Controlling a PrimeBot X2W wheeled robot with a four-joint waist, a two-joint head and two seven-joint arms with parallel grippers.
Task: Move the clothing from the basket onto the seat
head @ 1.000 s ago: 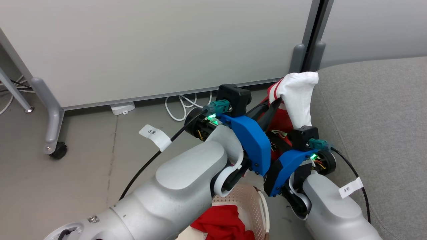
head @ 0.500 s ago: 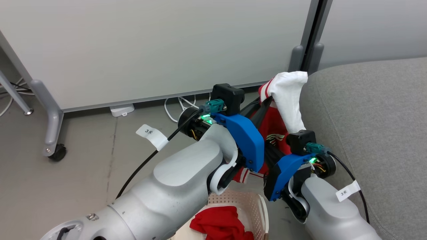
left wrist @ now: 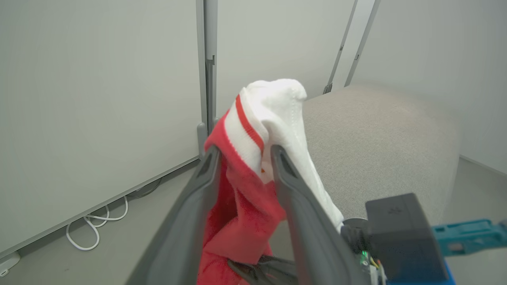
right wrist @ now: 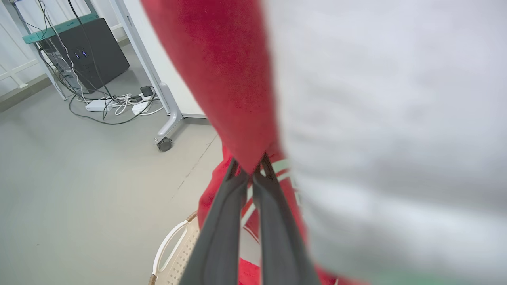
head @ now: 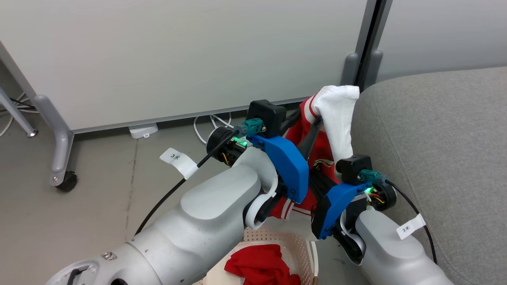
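Observation:
One garment (head: 336, 114), red with a white panel, hangs in the air between both grippers, right beside the edge of the grey seat (head: 435, 138). My left gripper (left wrist: 243, 158) is opening at its upper fold, where a red stripe crosses the white fabric (left wrist: 273, 107). My right gripper (right wrist: 250, 168) is shut on a red fold lower down. The garment's striped hem (head: 291, 209) dangles just above the basket (head: 303, 243). The second red garment (head: 261, 267) lies crumpled inside the basket. The basket's white handle (right wrist: 168, 245) shows below the right fingers.
White partition panels stand behind on grey legs with casters (head: 63, 180). White cables (head: 206, 132) and a power strip (head: 143, 129) lie on the grey floor by the panel. A black box (right wrist: 91, 47) with more cables sits further off.
The whole picture has shifted, so the camera moved. The held garment has stayed at about the same height, and its striped hem now shows hanging above the basket. The right gripper has shut on it, and the left one is opening.

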